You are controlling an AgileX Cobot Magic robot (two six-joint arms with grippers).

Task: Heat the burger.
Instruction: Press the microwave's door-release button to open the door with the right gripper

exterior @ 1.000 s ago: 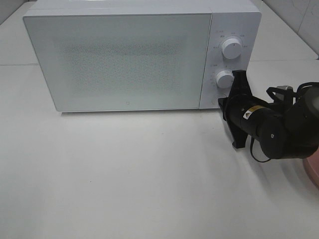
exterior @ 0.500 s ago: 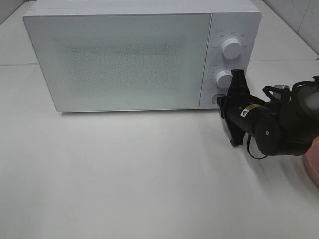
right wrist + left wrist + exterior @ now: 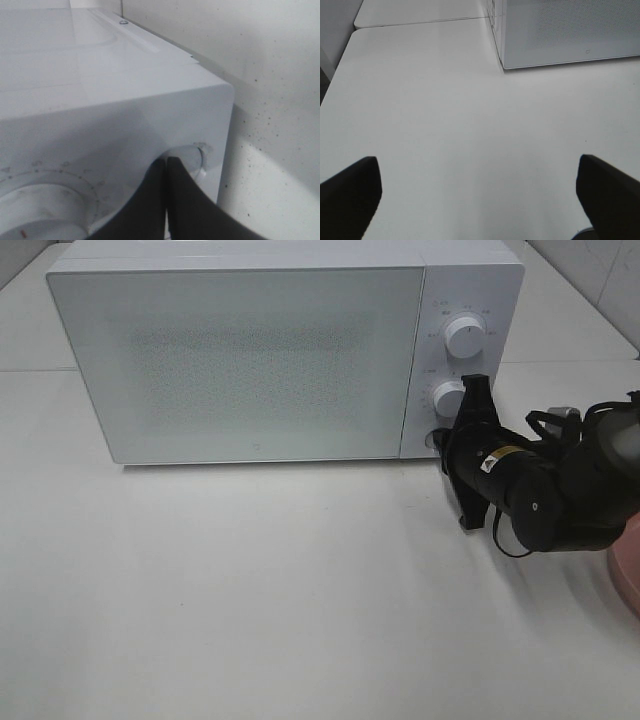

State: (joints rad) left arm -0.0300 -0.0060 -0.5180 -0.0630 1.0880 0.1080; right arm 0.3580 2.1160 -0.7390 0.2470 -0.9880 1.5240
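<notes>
On the white table [image 3: 300, 620], your right gripper [image 3: 167, 161], pinched shut and empty, seems to be pressing the door button [image 3: 196, 155] of the microwave [image 3: 250, 360]; your left gripper [image 3: 477, 167] is hovering wide open; next, push until the door releases.

One microwave [image 3: 250, 360] carries two knobs [image 3: 465, 336]. One pink plate [image 3: 628, 575], one desk [image 3: 250, 590], one left pincer [image 3: 477, 167], one right pincer [image 3: 167, 162].

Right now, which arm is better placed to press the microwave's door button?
The right. Its shut gripper sits at the round button on the microwave, probably touching it. The left gripper hangs open over the table near the microwave's other end, far from the button.
</notes>
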